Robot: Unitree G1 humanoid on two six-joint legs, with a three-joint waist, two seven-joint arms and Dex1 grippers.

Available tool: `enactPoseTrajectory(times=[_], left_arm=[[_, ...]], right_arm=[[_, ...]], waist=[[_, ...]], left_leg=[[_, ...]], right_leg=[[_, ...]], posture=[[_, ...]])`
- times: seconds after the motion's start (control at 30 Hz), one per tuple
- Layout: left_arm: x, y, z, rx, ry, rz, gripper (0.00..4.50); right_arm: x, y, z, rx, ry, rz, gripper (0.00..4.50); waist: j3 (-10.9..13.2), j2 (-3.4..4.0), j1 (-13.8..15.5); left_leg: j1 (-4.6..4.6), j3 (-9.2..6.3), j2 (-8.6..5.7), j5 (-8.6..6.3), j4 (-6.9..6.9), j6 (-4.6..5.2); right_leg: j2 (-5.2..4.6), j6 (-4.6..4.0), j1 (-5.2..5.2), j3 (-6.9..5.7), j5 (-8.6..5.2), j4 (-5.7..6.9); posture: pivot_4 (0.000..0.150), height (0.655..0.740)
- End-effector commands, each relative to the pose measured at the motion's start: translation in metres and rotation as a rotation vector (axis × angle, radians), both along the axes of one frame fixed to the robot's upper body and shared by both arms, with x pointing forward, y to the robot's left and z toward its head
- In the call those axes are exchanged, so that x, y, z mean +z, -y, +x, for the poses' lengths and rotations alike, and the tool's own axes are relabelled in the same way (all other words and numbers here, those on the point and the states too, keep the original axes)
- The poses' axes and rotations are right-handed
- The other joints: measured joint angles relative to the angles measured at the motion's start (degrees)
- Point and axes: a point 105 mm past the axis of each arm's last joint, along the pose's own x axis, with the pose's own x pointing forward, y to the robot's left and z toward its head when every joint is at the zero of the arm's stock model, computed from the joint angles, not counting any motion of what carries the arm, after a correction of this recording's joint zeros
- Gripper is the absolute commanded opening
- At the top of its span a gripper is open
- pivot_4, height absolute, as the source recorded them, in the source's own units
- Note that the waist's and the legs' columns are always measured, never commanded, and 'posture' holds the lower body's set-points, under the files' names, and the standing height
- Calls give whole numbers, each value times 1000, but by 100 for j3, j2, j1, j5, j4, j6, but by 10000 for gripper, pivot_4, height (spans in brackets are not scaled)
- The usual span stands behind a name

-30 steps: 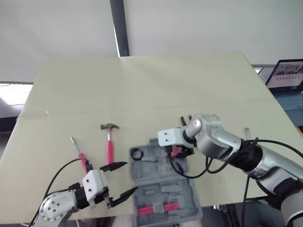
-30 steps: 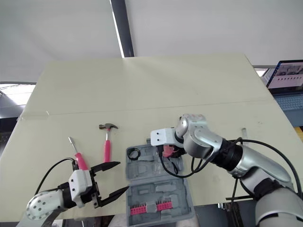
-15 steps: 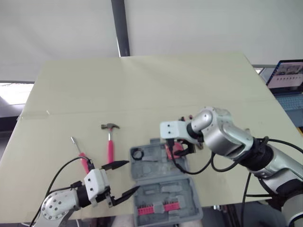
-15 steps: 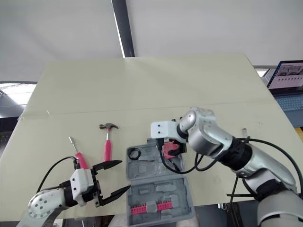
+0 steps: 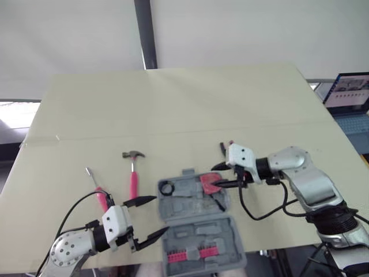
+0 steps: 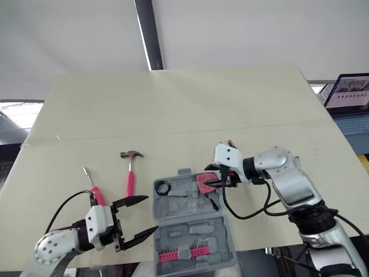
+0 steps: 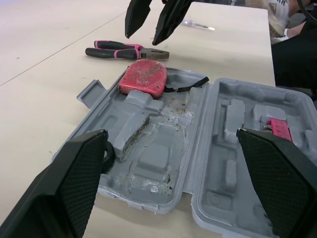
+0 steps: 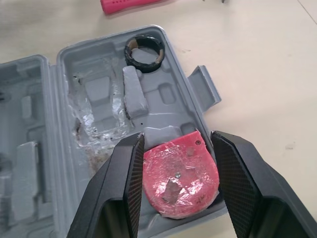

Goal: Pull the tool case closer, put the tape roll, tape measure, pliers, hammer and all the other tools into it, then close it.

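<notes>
spread apart at the right gripper (image 6: 211, 176), hovering close by the red tape measure (image 6: 204, 181) lying in the far right corner of the open tool case (image 6: 190, 231). spread too at the left gripper (image 6: 150, 214), just left of the case, empty.

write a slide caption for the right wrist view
Right gripper, open, looks down on the red tape measure and black tape roll in the tool case

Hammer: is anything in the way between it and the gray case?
No, nothing visible is. The hammer lies flat beside the open tool case, with bare table between them. The left gripper, fingers open, hovers close to the handle's end, nearer the robot.
</notes>
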Motion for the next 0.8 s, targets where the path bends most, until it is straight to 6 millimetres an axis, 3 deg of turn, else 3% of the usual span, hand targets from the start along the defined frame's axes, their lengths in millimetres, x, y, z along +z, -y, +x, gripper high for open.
enactPoseTrajectory(times=[0.03, 0.13, 0.2, 0.7, 0.8], left_arm=[[2, -1, -3, -10, 14, 4, 45000], [1, -2, -4, -9, 13, 8, 45000], [1, -3, -5, -8, 13, 10, 45000], [0, -5, -6, -8, 7, 17, 45000], [-2, -6, -7, -7, 7, 18, 45000]], right_arm=[[-1, 4, 7, -9, 58, 32, 22799], [-5, 5, 10, -10, 70, 40, 14646], [-5, 5, 10, -8, 71, 42, 5437], [-19, 12, 4, -16, -66, 37, 5437], [-15, 11, 6, -31, -64, 52, 13264]], waist=[[0, 0, 1], [0, 0, -8], [0, 1, -9], [0, 1, 3], [0, 1, 3]], left_leg=[[1, -1, 0, 0, 1, 0], [1, 0, 0, 0, 1, 0], [1, 0, 1, 0, 0, 0], [1, -1, 1, 0, 1, 0], [1, -1, 1, 0, 1, 0]], right_leg=[[0, 0, 1, 0, 0, 1], [0, 0, 1, 0, 0, 1], [0, 0, -1, 0, 0, 1], [0, 0, 1, -1, 0, 1], [0, 0, 1, 0, 0, 1]], posture=[[1500, 7360], [1500, 7360], [1500, 7360], [1500, 7360], [1500, 7360]])
